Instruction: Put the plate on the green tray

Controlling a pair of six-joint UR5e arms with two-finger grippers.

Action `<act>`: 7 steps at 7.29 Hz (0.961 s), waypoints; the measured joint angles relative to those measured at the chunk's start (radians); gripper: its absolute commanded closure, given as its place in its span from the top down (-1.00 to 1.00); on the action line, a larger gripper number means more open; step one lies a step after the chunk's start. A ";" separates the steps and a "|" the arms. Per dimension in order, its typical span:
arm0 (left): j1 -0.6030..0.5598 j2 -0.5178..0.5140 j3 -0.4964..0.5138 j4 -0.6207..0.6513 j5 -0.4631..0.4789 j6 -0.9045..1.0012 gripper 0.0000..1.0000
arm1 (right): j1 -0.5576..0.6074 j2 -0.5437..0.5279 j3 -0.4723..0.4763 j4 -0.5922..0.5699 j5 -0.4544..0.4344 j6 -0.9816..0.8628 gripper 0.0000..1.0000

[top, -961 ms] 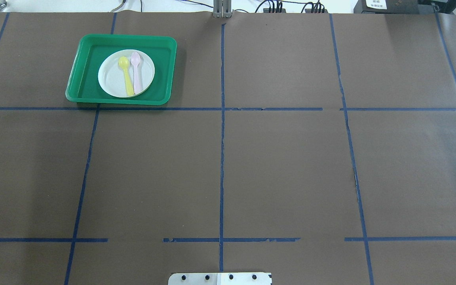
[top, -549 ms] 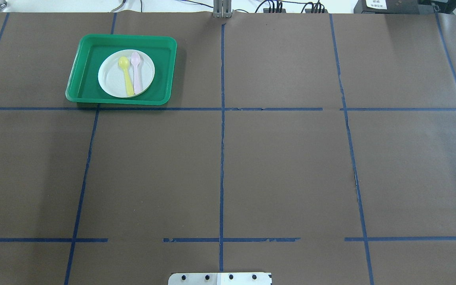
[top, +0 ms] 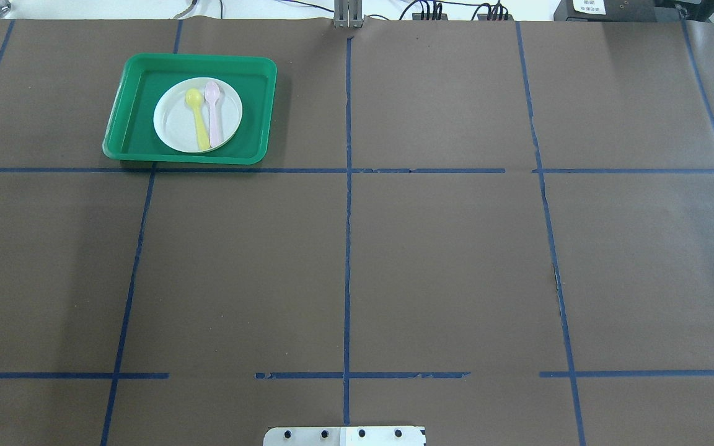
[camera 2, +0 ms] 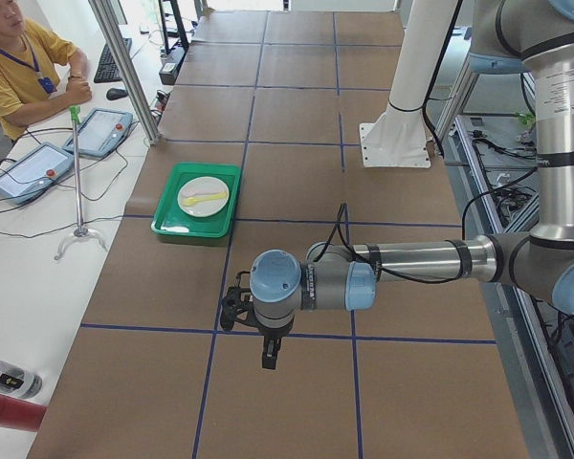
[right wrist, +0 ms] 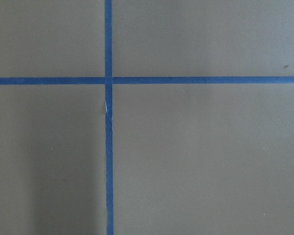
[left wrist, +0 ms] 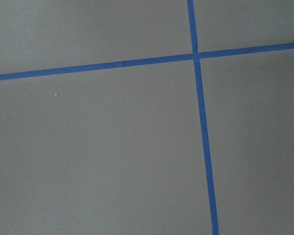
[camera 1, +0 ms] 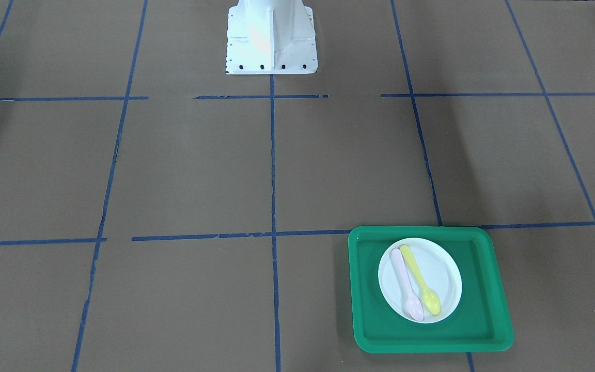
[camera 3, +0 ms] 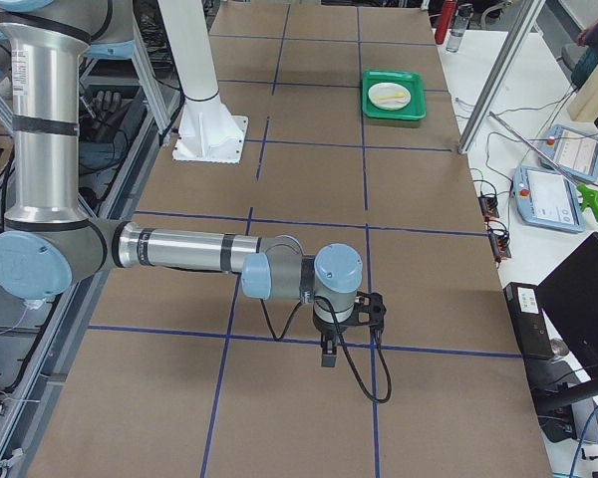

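The small white plate (top: 174, 124) lies inside the green tray (top: 189, 59) at the table's far left, with a yellow spoon (top: 196, 118) and a pink spoon (top: 213, 111) on it. They also show in the front-facing view: plate (camera 1: 442, 274), tray (camera 1: 432, 336). My left gripper (camera 2: 268, 359) shows only in the exterior left view, far from the tray and pointing down over the table; I cannot tell its state. My right gripper (camera 3: 329, 357) shows only in the exterior right view, likewise. Both wrist views show only brown table cover and blue tape lines.
The robot's white base (camera 1: 270, 36) stands at the table's near edge. A seated operator (camera 2: 19, 67) and tablets (camera 2: 24, 172) are beyond the far edge, next to a metal pole (camera 2: 124, 67). Blue tape divides the brown table cover into squares.
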 measured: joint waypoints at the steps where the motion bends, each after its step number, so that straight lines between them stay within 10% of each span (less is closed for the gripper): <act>1: 0.000 0.003 0.004 -0.032 0.001 0.001 1.00 | 0.000 0.000 0.000 0.000 0.000 0.000 1.00; 7: 0.000 -0.004 0.047 -0.134 0.004 -0.005 1.00 | 0.000 0.000 0.000 0.000 0.001 0.000 1.00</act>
